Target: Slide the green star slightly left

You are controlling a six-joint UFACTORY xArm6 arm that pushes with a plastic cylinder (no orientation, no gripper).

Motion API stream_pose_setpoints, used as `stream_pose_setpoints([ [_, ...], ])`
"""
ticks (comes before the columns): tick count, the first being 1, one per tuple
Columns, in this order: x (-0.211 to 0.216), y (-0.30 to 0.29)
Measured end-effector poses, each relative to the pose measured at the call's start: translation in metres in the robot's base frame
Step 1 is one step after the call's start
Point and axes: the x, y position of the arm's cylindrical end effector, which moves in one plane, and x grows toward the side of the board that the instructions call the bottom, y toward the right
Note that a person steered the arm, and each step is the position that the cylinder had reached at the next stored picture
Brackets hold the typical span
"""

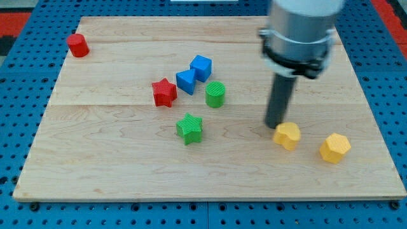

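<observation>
The green star (189, 128) lies on the wooden board (114, 165) a little left of centre, toward the view's bottom. My tip (274, 125) stands well to the star's right, touching or almost touching the upper left of a yellow block (287, 135). A green cylinder (215, 94) stands just above and to the right of the star. A red star (165, 92) lies above and to the left of it.
Two blue blocks (194, 74) sit together above the green cylinder. A second yellow block (334, 147) lies near the board's right edge. A red cylinder (77, 45) stands at the top left corner. The arm's grey body (299, 32) hangs over the upper right.
</observation>
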Motion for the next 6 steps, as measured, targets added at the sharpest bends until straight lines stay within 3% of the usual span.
stream_pose_setpoints([
  [1, 0.007, -0.036],
  [2, 0.020, -0.116],
  [4, -0.018, -0.259],
  [6, -0.085, -0.257],
])
